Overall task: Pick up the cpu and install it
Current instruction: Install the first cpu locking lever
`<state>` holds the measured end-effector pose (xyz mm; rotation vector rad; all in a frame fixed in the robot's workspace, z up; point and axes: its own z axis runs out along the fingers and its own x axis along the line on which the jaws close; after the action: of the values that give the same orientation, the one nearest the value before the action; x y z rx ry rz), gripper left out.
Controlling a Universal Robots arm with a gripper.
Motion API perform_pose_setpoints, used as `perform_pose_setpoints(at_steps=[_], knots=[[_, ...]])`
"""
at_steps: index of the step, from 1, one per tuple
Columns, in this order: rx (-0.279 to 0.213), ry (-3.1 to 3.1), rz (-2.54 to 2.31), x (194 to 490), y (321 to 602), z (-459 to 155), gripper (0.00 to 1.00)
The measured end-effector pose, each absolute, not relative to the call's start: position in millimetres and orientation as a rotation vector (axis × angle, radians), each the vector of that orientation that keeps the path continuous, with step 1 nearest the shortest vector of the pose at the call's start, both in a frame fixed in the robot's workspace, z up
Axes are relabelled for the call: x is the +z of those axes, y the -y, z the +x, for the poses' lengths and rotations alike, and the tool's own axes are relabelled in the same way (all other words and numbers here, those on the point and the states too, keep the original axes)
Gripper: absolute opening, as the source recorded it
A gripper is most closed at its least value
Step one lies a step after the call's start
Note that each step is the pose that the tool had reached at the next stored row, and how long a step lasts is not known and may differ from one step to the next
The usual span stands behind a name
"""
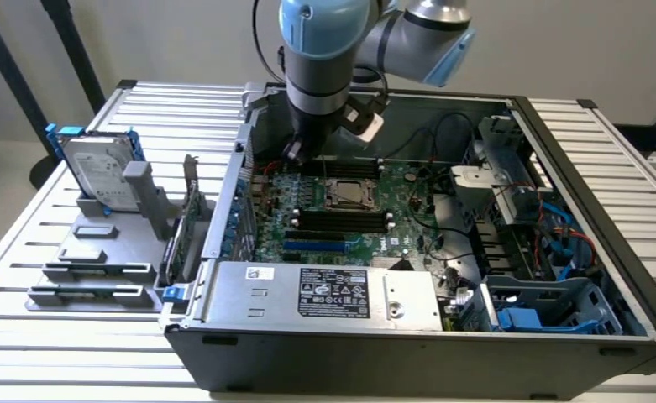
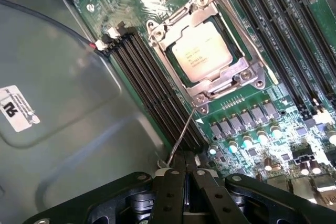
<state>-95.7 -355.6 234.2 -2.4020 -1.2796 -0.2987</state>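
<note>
Looking across a white slatted metal table (image 1: 182, 105) carrying an open dark grey computer case (image 1: 417, 363). Spotting the small square silver-topped cpu (image 2: 202, 51) lying flat inside the steel socket frame (image 2: 247, 75) on the green motherboard (image 2: 252, 124), top facing up, edges running parallel to the black memory slots (image 2: 152, 93). Being square, showing no long axis. Hovering the black gripper (image 2: 185, 163) just beside those slots, fingers pressed together, gripping nothing.
</note>
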Motion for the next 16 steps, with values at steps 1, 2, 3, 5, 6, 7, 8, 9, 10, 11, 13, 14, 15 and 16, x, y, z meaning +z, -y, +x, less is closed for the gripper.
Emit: perform_pose_setpoints(at_steps=[1, 2, 3, 5, 6, 7, 8, 9, 10, 11, 13, 14, 15, 16], knots=[[-0.305, 1.281, -2.403, 234, 356, -95, 0.11], [-0.310, 1.282, -2.404, 234, 356, -93, 0.11], [-0.312, 1.282, -2.404, 234, 356, -90, 0.11], [-0.316, 1.283, -2.403, 234, 356, -83, 0.11], [-0.317, 1.283, -2.403, 234, 356, -78, 0.11], [-0.318, 1.283, -2.403, 234, 356, -74, 0.11], [-0.318, 1.283, -2.403, 234, 356, -70, 0.11], [-0.318, 1.283, -2.403, 232, 356, -67, 0.11], [-0.318, 1.283, -2.403, 231, 356, -66, 0.11], [-0.318, 1.283, -2.403, 229, 356, -66, 0.11], [-0.316, 1.284, -2.405, 225, 355, -65, 0.11], [-0.315, 1.286, -2.408, 224, 355, -65, 0.11], [-0.313, 1.287, -2.411, 222, 354, -65, 0.11], [-0.310, 1.289, -2.414, 221, 354, -65, 0.11]])
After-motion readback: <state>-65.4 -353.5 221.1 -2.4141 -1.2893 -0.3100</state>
